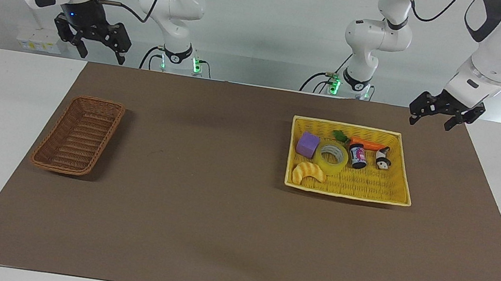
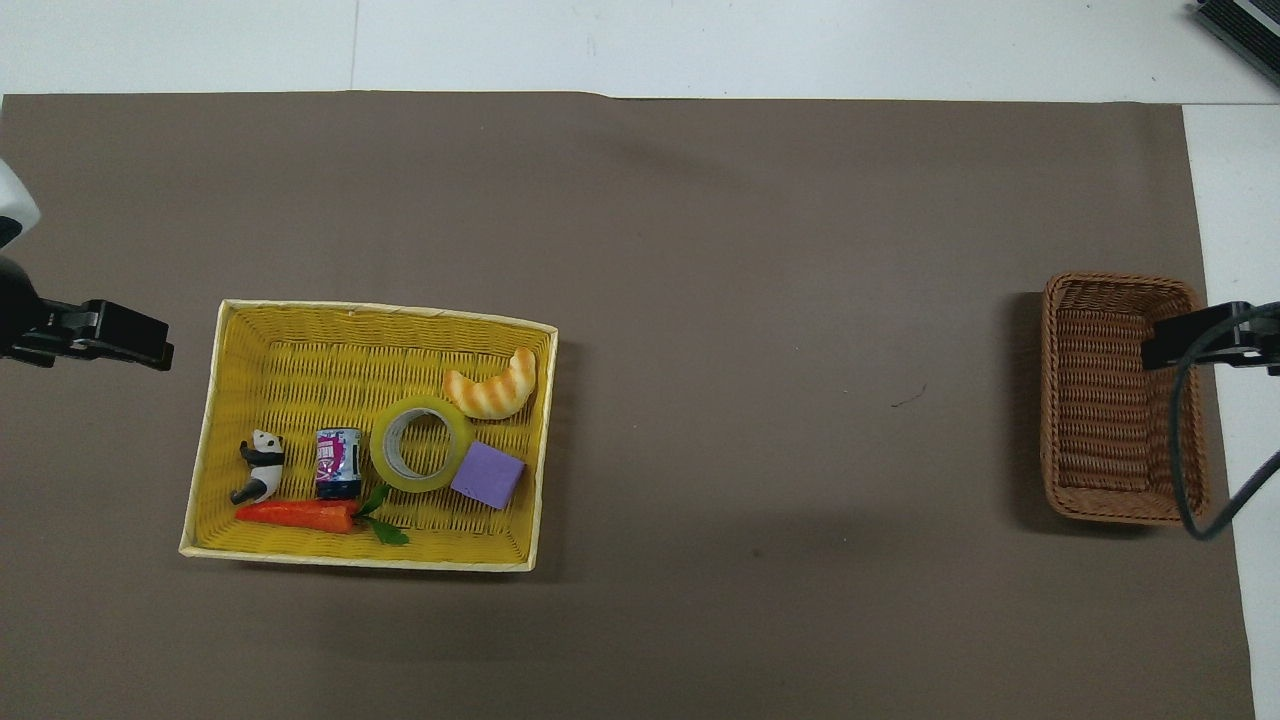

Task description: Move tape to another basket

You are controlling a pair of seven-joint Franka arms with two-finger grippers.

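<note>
Facing view | tape [image 1: 332, 158] in yellow basket [image 1: 395, 192] | left tool [image 1: 438, 115] well apart

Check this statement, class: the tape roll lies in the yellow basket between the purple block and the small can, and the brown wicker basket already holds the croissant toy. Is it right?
One detail is wrong. The brown wicker basket holds nothing, as the overhead view shows. The croissant toy lies in the yellow basket beside the tape roll, which does sit between the purple block and the small can.
</note>
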